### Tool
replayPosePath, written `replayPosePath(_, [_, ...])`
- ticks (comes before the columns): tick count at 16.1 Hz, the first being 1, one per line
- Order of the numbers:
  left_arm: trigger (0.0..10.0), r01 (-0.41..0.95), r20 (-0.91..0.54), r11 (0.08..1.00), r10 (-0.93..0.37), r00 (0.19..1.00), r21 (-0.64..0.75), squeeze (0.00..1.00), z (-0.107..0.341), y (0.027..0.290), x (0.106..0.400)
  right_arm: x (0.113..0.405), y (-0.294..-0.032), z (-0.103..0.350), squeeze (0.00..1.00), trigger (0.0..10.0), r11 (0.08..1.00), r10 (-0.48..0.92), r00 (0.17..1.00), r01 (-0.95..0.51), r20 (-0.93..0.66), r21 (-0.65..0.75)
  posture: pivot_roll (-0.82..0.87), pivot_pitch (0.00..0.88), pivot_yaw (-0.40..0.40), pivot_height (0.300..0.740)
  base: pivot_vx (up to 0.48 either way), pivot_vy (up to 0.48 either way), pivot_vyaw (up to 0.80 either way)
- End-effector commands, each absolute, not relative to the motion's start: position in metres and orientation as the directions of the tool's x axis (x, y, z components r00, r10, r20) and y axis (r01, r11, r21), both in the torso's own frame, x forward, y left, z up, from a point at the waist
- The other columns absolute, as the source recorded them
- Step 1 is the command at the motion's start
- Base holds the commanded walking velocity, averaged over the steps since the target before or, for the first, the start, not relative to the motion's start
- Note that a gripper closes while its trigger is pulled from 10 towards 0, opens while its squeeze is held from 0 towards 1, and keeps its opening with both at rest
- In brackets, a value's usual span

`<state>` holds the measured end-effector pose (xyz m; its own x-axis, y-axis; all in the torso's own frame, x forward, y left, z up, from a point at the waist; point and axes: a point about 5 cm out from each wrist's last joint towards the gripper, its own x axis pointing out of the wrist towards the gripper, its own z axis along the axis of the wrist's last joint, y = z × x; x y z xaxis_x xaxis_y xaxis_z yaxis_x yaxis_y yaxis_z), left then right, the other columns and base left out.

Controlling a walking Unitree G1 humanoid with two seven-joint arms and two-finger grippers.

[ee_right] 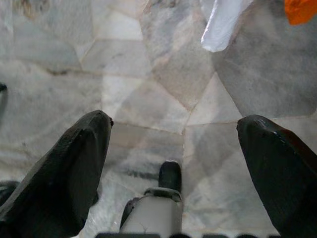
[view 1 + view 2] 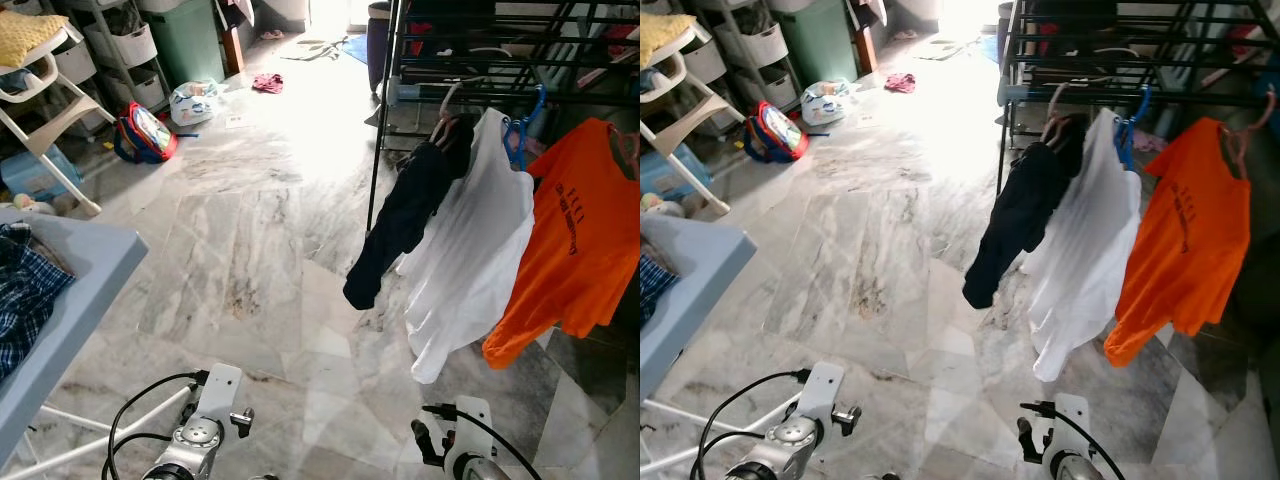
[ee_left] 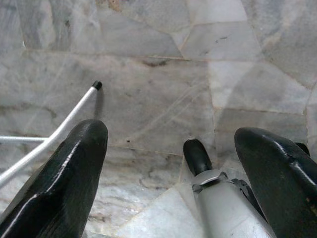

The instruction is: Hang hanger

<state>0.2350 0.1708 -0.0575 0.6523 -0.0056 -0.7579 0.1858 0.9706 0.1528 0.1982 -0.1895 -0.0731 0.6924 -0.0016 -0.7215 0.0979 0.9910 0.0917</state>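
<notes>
A black drying rack (image 2: pixel 470 62) stands at the far right. Three garments hang from it on hangers: a dark navy one (image 2: pixel 400 215), a white shirt (image 2: pixel 475 250) on a blue hanger (image 2: pixel 520 135), and an orange T-shirt (image 2: pixel 575 240) on a pinkish hanger (image 2: pixel 1240 140). Both silver arms hang low at the bottom edge, the left arm (image 2: pixel 200 430) and the right arm (image 2: pixel 462 440), well short of the rack. My left gripper (image 3: pixel 171 134) is open over the marble floor with nothing between its fingers. My right gripper (image 1: pixel 176 121) is open too, holding nothing, with the white shirt's hem (image 1: pixel 220 25) ahead of it.
A blue-grey table (image 2: pixel 85 290) with a plaid cloth (image 2: pixel 25 290) stands at the left; its white leg (image 3: pixel 64 126) reaches the floor by my left gripper. Further back are a white high chair (image 2: pixel 40 100), a red backpack (image 2: pixel 145 132), a plastic bag (image 2: pixel 195 100) and a green bin (image 2: pixel 185 40).
</notes>
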Motion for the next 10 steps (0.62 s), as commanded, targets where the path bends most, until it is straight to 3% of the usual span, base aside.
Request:
replayPosePath(1, [10.0, 0.168, -0.776, 0.971, 0.028, 0.630, 0.171, 0.00, -0.0620, 0.1807, 0.2267, 0.1960, -0.1838, -0.0754, 0.00, 10.0, 0.994, 0.024, 0.675, 0.064, -0.737, 0.090, -0.08, 0.092, 0.031, 0.740, 0.000, 0.000, 0.80])
replayPosePath(3, [10.0, 0.170, -0.778, 0.969, 0.032, 0.628, 0.177, 0.00, -0.0623, 0.1826, 0.2258, 0.1966, -0.1811, -0.0755, 0.00, 10.0, 0.995, 0.034, 0.672, 0.047, -0.740, 0.088, -0.08, 0.092, 0.032, 0.740, 0.000, 0.000, 0.80])
replayPosePath(7, [10.0, 0.186, -0.776, 0.966, 0.025, 0.630, 0.182, 0.00, -0.0618, 0.1830, 0.2264, 0.1964, -0.1782, -0.0761, 0.00, 10.0, 0.994, 0.036, 0.668, 0.052, -0.743, 0.096, -0.09, 0.098, 0.038, 0.740, 0.000, -0.247, 0.80])
replayPosePath(10, [10.0, 0.191, -0.774, 0.965, 0.016, 0.632, 0.177, 0.00, -0.0615, 0.1823, 0.2269, 0.1958, -0.1790, -0.0764, 0.00, 10.0, 0.994, 0.031, 0.667, 0.055, -0.744, 0.092, -0.09, 0.098, 0.039, 0.740, 0.000, 0.000, 0.78])
